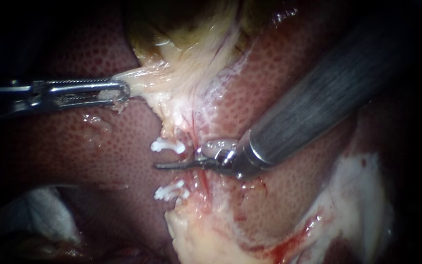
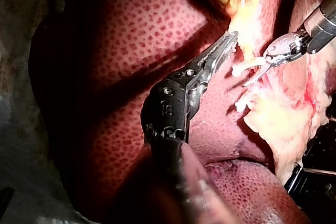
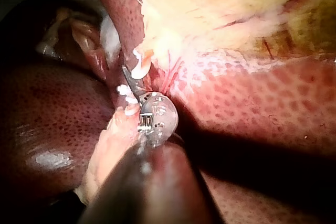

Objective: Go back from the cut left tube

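Left tube point(image 1: 185, 134) sits mid-scene on the liver point(image 1: 98, 161), running down through pale, red-streaked tissue, with an upper clip point(image 1: 168, 145) and a lower clip point(image 1: 171, 191) sticking out white on its left side. Right instrument point(image 1: 164, 166) has its thin blades lying together with nothing caught in them, the tip resting in the gap between the two clips. Over on the far side, left instrument point(image 1: 123, 92) is clamped on a strand of pale tissue point(image 1: 145, 76), well apart from the clips.
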Controlling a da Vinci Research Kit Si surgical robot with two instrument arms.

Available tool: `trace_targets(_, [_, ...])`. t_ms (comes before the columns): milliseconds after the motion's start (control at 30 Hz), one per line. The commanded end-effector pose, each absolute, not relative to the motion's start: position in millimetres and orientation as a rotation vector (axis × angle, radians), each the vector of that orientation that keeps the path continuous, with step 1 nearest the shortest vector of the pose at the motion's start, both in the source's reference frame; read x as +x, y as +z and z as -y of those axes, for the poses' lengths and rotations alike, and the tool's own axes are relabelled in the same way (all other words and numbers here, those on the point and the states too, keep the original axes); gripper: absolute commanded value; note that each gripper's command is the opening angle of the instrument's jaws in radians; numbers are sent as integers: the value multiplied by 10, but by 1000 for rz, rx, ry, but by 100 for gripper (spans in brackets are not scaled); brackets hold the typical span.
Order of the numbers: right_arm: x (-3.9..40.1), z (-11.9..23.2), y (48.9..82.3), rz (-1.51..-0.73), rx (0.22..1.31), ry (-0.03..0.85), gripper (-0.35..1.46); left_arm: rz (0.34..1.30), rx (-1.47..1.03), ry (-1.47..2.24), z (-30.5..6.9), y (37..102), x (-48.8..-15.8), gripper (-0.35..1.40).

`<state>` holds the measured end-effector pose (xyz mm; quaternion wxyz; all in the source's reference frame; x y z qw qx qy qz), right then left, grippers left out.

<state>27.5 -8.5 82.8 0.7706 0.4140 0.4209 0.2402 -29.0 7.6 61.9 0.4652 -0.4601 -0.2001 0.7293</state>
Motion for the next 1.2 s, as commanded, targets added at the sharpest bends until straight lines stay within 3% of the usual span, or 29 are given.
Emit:
trace_targets(33, [275,84,829,-913,897,521,-35,491,-1130,1791,-76,618,-290,-35])
trace_targets(233, [276,84,829,-913,878,533,-35,487,-1129,1790,-76,618,-290,-35])
trace_targets(267, [276,84,829,-913,861,543,-11,487,-1129,1790,-76,618,-290,-35])
trace_targets(333, [276,84,829,-921,829,528,62,487,-1128,1790,-76,618,-290,-35])
trace_targets(433, [277,84,829,-925,822,518,104,487,-1128,1790,-76,618,-290,-35])
trace_targets(533, [277,84,829,-925,823,518,123,487,-1128,1790,-75,617,-290,-35])
trace_targets(767, [275,87,825,-947,823,516,140,487,-1129,1790,-75,618,-290,-35])
trace_targets(1067, [232,104,799,-1020,723,304,143,487,-1129,1790,-76,618,-290,-35])
trace_targets(1200, [201,97,787,-1028,661,288,143,487,-1128,1790,-76,618,-291,-35])
